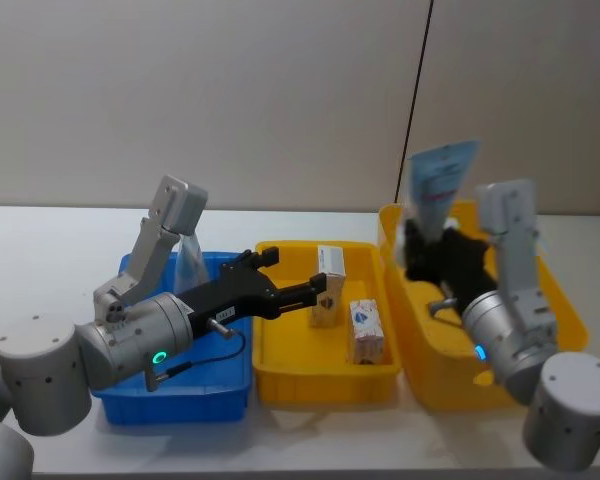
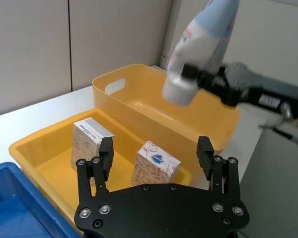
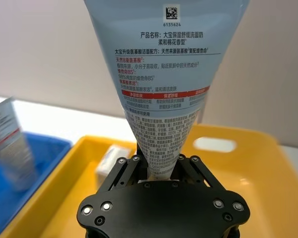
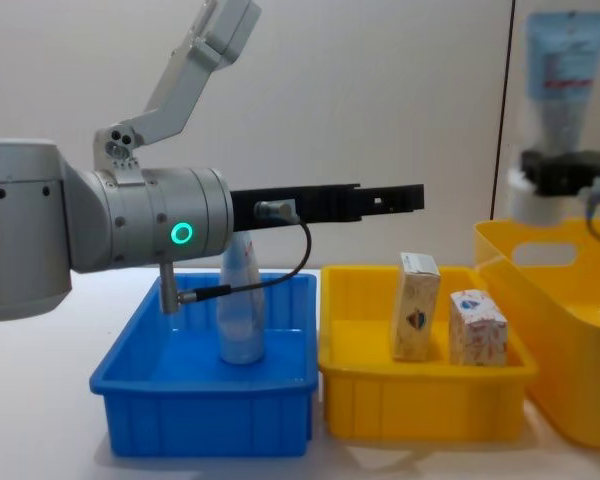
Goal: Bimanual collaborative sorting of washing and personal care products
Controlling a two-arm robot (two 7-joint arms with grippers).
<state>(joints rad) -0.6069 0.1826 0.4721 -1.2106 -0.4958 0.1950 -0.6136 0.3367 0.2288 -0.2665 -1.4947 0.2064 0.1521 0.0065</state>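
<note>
My right gripper (image 1: 432, 262) is shut on the white cap end of a pale blue-and-white tube-like pouch (image 1: 438, 187), held upright above the big yellow bin (image 1: 560, 300). The same pouch (image 3: 161, 84) rises from the right gripper (image 3: 161, 166). Another pouch (image 4: 242, 310) stands in the blue bin (image 4: 205, 405). Two cream boxes (image 1: 329, 272) (image 1: 366, 331) stand in the middle yellow tray (image 1: 325, 385). My left gripper (image 1: 298, 284) hangs open above that tray's left side, nothing between its fingers (image 2: 105, 153).
Three containers stand side by side on the white table (image 1: 50, 250): blue bin, yellow tray, big yellow bin. A wall (image 1: 280, 100) runs close behind. The table to the left of the blue bin is bare.
</note>
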